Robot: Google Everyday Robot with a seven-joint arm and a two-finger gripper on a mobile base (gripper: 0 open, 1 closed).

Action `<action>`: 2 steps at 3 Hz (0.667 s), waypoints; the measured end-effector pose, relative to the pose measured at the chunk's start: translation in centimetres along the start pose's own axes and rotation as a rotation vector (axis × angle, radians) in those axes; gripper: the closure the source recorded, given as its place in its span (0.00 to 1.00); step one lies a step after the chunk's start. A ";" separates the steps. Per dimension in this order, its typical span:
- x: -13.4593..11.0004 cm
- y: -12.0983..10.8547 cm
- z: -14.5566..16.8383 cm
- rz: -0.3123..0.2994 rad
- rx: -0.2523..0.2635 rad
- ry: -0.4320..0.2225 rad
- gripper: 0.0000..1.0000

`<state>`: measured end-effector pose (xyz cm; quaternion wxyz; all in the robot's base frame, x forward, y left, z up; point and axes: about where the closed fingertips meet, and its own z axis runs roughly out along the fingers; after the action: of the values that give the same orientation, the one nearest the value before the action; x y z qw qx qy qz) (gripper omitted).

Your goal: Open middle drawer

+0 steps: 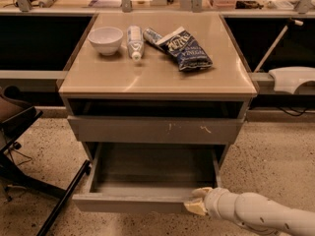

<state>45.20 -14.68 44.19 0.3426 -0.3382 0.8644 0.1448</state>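
The middle drawer (pixel 142 203) stands pulled out below the cabinet's scratched grey drawer front (pixel 155 130). Its long plain grey front faces me and its shallow grey tray (pixel 152 168) shows empty. My gripper (pixel 197 205) comes in from the lower right on a white arm (pixel 261 214). It sits at the right end of the drawer front's top edge, touching it.
The tan cabinet top (pixel 157 75) carries a white bowl (pixel 105 39), a white bottle (pixel 134 41) lying down and a blue snack bag (pixel 184 48). A black chair base (pixel 29 176) stands on the floor at left. A white device (pixel 293 77) lies on the right rail.
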 end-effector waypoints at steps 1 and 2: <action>1.3 0.3 -1.1 0.018 0.010 0.002 1.00; 1.1 0.4 -1.4 0.019 0.011 0.002 1.00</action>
<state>43.68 -15.64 44.51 0.3420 -0.3285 0.8687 0.1430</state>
